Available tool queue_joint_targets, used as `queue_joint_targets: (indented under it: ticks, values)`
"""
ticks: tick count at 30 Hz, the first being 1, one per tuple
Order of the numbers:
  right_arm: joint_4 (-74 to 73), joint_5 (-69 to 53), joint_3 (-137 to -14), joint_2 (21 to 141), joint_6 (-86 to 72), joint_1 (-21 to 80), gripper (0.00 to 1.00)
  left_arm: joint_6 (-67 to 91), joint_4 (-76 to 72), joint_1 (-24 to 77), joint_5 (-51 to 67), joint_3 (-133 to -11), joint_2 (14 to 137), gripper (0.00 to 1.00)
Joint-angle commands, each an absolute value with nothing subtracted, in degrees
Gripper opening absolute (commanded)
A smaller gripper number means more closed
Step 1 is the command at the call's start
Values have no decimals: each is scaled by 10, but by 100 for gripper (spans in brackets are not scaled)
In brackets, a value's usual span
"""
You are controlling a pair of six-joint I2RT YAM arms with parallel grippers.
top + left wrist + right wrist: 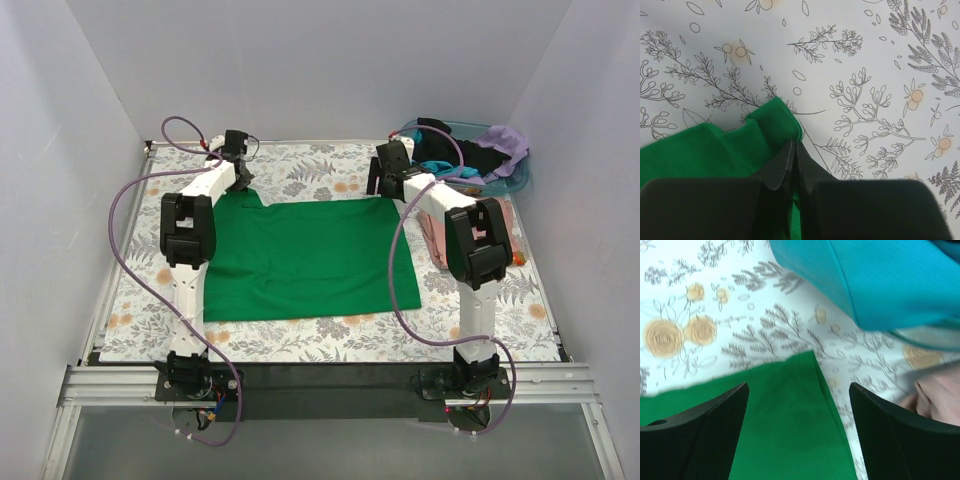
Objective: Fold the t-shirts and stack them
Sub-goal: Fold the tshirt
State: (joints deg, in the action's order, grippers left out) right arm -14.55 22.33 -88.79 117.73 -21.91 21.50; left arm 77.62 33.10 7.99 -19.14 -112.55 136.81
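Observation:
The bright green t-shirt (305, 258) lies flat in the middle of the floral table. My left gripper (240, 178) is at its far left corner, shut on the green cloth (774, 120), which bunches up at the fingertips. My right gripper (385, 180) hovers open over the shirt's far right corner (800, 390), with a finger on each side of it. A salmon-pink shirt (434, 236) lies folded at the right, partly under the right arm; it also shows in the right wrist view (940, 397). A teal shirt (880, 275) shows just beyond the right gripper.
A clear blue bin (512, 178) at the back right holds black, teal and lavender shirts (500, 148). Purple cables loop from both arms. White walls close in the table on three sides.

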Motion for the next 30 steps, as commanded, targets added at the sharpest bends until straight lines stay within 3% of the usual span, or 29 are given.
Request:
queue_joint_targets:
  ticks: [1, 8, 16, 18, 21, 24, 30]
  values:
    - [-134, 251, -951, 1221, -231, 214, 84, 779, 331, 79, -214, -1111, 1305, 0]
    - [-150, 243, -1012, 1289, -236, 214, 56, 796, 323, 78, -222, -1044, 1255, 0]
    - [-158, 239, -972, 1284, -240, 214, 46, 814, 307, 78, -209, -977, 1203, 0]
    - [-159, 240, -965, 1282, -239, 214, 39, 815, 297, 78, -204, -961, 1194, 0]
    - [-159, 239, -967, 1282, -235, 215, 14, 817, 294, 78, -194, -942, 1178, 0]
    - [-158, 238, -975, 1283, -226, 214, 3, 818, 288, 79, -193, -928, 1163, 0]
    - [-158, 245, -989, 1260, -186, 221, 1, 811, 288, 79, -196, -909, 1130, 0]
